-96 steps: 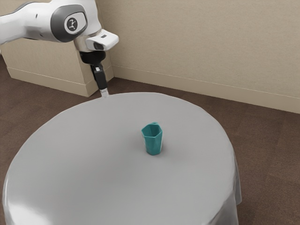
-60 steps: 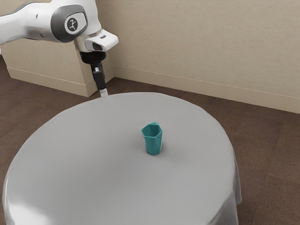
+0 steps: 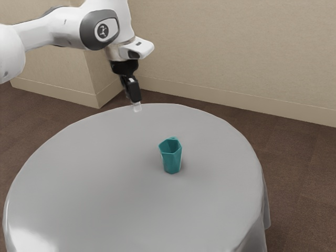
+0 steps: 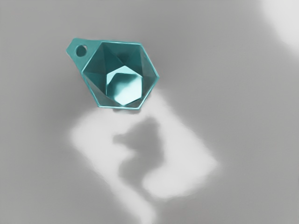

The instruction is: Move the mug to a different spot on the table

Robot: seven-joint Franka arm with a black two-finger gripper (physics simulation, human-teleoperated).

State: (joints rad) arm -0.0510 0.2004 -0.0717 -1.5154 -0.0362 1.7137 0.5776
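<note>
While the teal mug stands upright a little right of the centre of the exterior view, on the middle part of the round grey tabletop, nothing touches it. It is at the same spot as in the earlier pictures. What has changed is the arm: it has swung from the upper left of the frame toward the right, so the jaws now hang above the far edge of the tabletop, up and left of the mug and well apart from it. I judge this as the start of the approach; the grasp and the move to another spot are not yet done. The jaws are seen from the side, as one thin dark line, so I cannot tell if they are open or closed.

The wrist view looks down into the mug and shows more plainly its six-sided opening, the pale bottom inside, and a small flat tab with a hole at the rim. A dark shadow lies on the tabletop just beside the mug. The exterior view, in return, gives the mug's height and the gap between it and the jaws.
</note>
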